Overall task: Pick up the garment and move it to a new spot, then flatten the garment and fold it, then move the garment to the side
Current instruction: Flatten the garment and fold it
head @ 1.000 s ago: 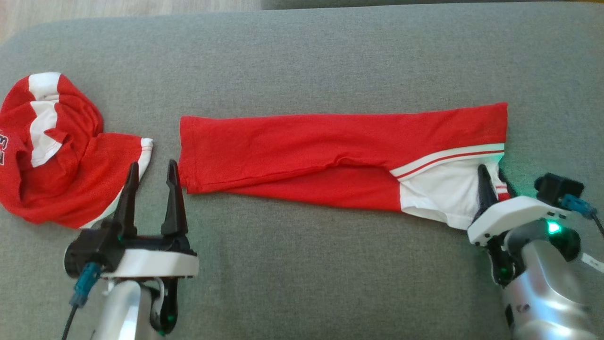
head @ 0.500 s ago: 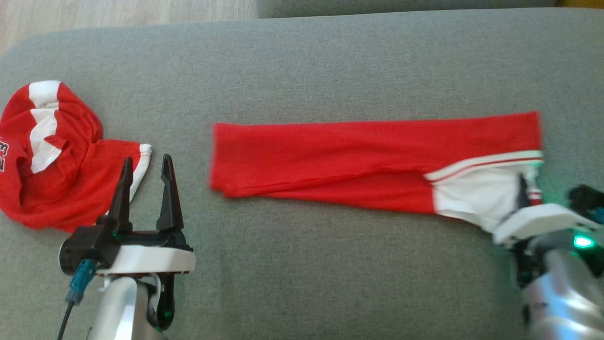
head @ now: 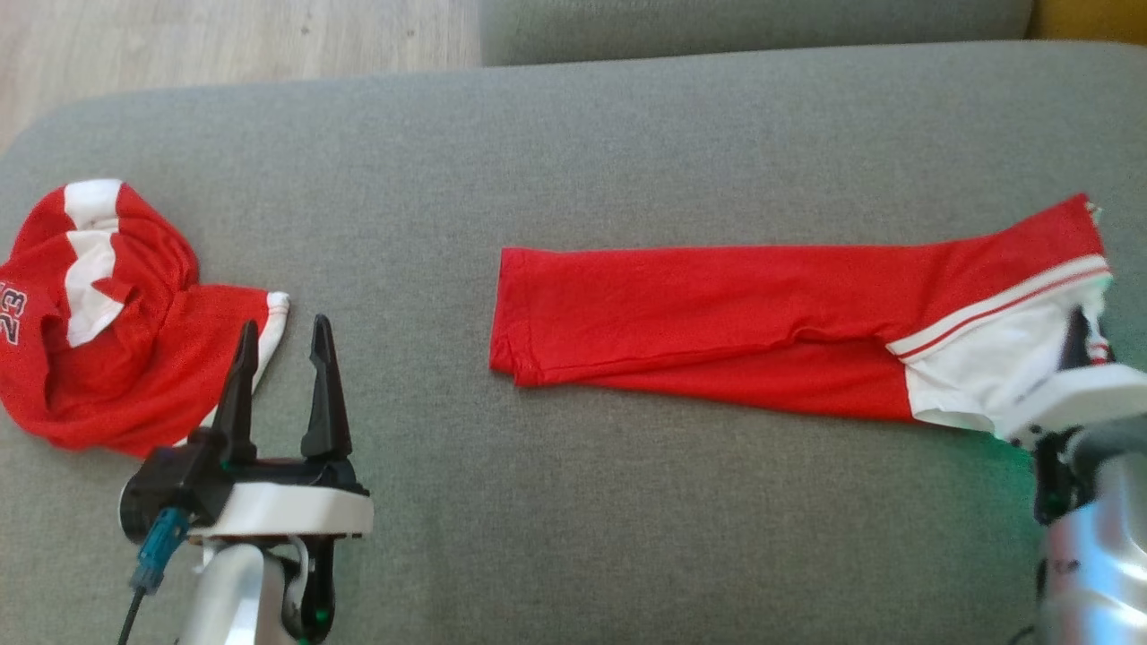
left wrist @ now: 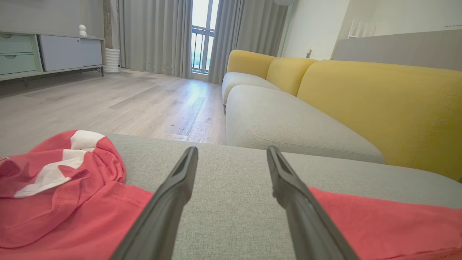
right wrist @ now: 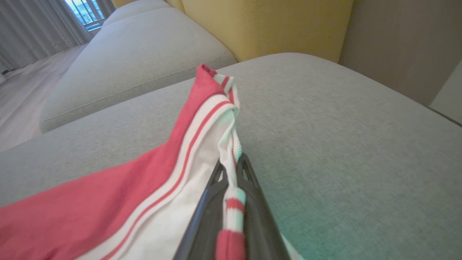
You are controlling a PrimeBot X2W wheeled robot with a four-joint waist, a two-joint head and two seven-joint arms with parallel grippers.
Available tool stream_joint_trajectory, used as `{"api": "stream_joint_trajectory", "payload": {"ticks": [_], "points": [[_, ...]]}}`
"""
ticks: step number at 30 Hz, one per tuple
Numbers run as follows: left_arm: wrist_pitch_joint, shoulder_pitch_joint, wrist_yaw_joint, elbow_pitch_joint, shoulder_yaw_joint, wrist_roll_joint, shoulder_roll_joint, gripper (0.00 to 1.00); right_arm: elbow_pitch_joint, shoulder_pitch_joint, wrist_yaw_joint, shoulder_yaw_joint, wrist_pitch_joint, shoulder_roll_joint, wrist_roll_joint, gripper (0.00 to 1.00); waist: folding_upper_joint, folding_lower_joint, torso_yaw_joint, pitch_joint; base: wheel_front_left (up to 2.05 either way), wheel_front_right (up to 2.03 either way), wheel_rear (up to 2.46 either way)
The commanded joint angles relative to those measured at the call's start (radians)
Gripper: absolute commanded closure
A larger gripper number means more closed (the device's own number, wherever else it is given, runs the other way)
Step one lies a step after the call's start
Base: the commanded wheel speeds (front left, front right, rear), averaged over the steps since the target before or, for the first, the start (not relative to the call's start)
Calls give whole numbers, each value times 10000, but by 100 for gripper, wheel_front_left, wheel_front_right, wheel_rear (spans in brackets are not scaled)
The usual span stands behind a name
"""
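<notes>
The garment [head: 717,313], red with a white, red-striped end, lies as a long folded strip across the grey cushion [head: 573,161]. My right gripper [head: 1080,336] is shut on its striped hem at the right end, and that end is lifted slightly. In the right wrist view the hem [right wrist: 231,202] is pinched between the shut fingers [right wrist: 205,213], with the garment [right wrist: 144,187] trailing off to the left. My left gripper [head: 282,327] stands open over bare cushion, left of the garment's free end. In the left wrist view, the left gripper [left wrist: 231,150] holds nothing and the garment [left wrist: 379,224] lies to its right.
A crumpled red and white jersey [head: 99,313] with a number on it lies at the cushion's left end, just left of my left gripper; it shows too as the jersey [left wrist: 54,180]. Wooden floor [head: 224,40] lies beyond the far edge. A yellow sofa back [left wrist: 379,101] rises behind.
My right gripper has shut on the garment's striped end and pulled the whole garment to the right, away from the left gripper. The head camera has shifted a little. The left gripper has stayed open.
</notes>
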Motion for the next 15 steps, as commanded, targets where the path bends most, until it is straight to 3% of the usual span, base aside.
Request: {"api": "stream_joint_trajectory", "payload": {"ticks": [1,6,15], "points": [[-65,-128,5,-272,230,-117,76,0,-548,-460,-11,390,110,97,-102,100,0,0,7,-128,0,0,0],[-65,-21,83,-249,176,-196,76,0,-1510,-421,-11,1458,880,395,286,100,0,0,79,-379,0,0,0],[-65,152,123,-165,69,-310,76,0,-2702,-154,-11,5764,2088,418,4568,100,0,0,450,-693,0,0,0]]}}
